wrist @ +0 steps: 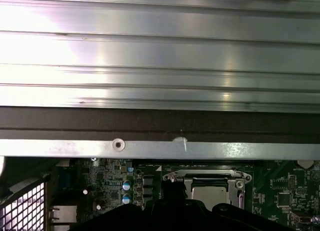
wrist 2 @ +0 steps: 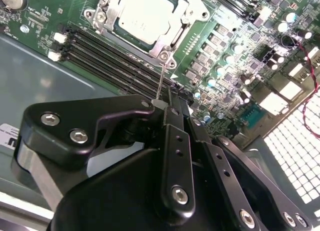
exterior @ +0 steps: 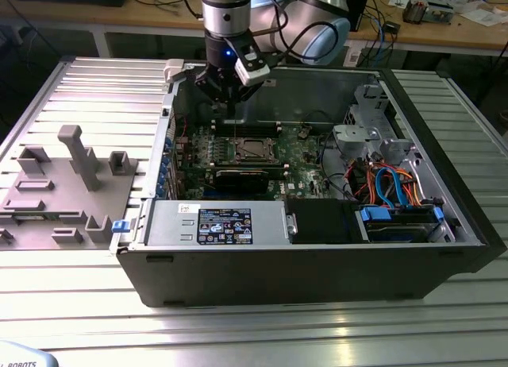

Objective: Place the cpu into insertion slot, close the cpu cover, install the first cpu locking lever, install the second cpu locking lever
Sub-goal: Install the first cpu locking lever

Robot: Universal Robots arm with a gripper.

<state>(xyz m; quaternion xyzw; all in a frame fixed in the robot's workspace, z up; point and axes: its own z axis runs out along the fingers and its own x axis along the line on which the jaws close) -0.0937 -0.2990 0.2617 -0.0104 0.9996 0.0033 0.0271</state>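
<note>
The cpu (wrist 2: 142, 16) lies flat in the insertion slot (exterior: 252, 150), silvery face up. The cpu cover (wrist 2: 186, 22) is down over it and frames it. In the first wrist view the cpu (wrist: 210, 193) shows under the same frame. A thin wire cpu locking lever (wrist 2: 160, 78) rises from the socket's corner to my gripper (wrist 2: 161, 102), which is shut on the lever's free end. In the exterior view my gripper (exterior: 228, 109) hangs inside the open computer case, just above the board and behind the socket.
Long black memory slots (wrist 2: 115, 61) run beside the socket. A black expansion card (exterior: 238, 176) lies in front of it. The case wall (exterior: 171, 121), drive cage (exterior: 361, 133) and cables (exterior: 389, 184) surround the board. A grey fixture (exterior: 71, 156) stands at the exterior view's left.
</note>
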